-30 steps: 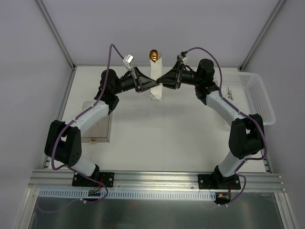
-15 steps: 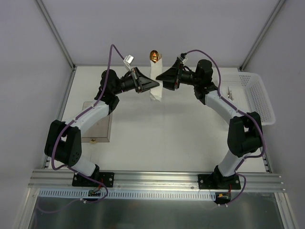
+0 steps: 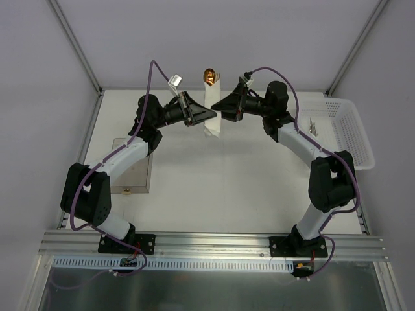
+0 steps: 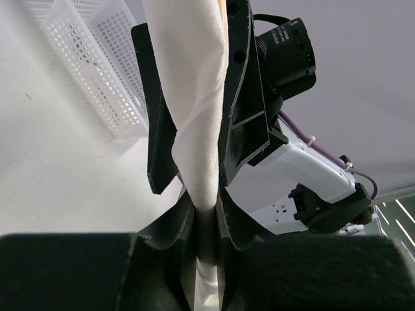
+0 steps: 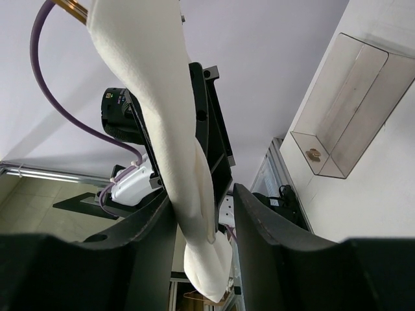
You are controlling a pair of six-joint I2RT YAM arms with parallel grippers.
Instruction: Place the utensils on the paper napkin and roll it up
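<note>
The rolled white paper napkin [image 3: 212, 113] is held upright above the far middle of the white tabletop [image 3: 214, 175], a gold-coloured metal utensil [image 3: 209, 75] poking from its top (the second piece is hidden). The left gripper [image 3: 214, 115] pinches it, and the right gripper [image 3: 216, 109], still partly open, is closing on it from the opposite side.

No readable text, labels, brands or numbers in any view.

Left hand [image 3: 209, 115] and right hand [image 3: 219, 109] meet, only the left clamped
</note>
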